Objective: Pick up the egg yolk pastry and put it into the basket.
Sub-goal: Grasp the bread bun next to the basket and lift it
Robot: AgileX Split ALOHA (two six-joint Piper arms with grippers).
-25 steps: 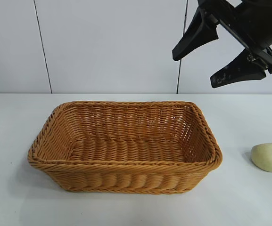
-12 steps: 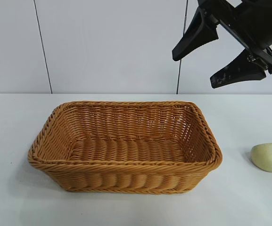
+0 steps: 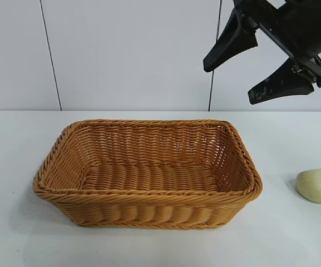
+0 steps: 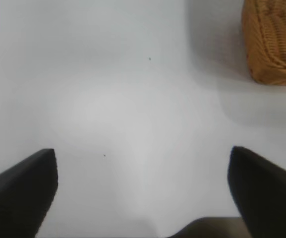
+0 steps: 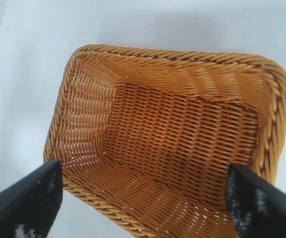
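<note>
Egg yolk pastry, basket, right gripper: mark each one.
egg yolk pastry (image 3: 317,185), exterior view, middle of its top.
basket (image 3: 149,193), exterior view, near braided rim.
right gripper (image 3: 237,79), exterior view, gap between its open fingertips.

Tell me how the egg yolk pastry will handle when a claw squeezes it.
The egg yolk pastry looks matte and soft, so it will probably dent under a firm squeeze. Its rounded top may let it slip or roll; its flat-looking underside likely keeps it settled on the table.

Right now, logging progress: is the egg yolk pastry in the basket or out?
Out. The egg yolk pastry lies on the table to the right of the basket, whose inside shows bare weave.
</note>
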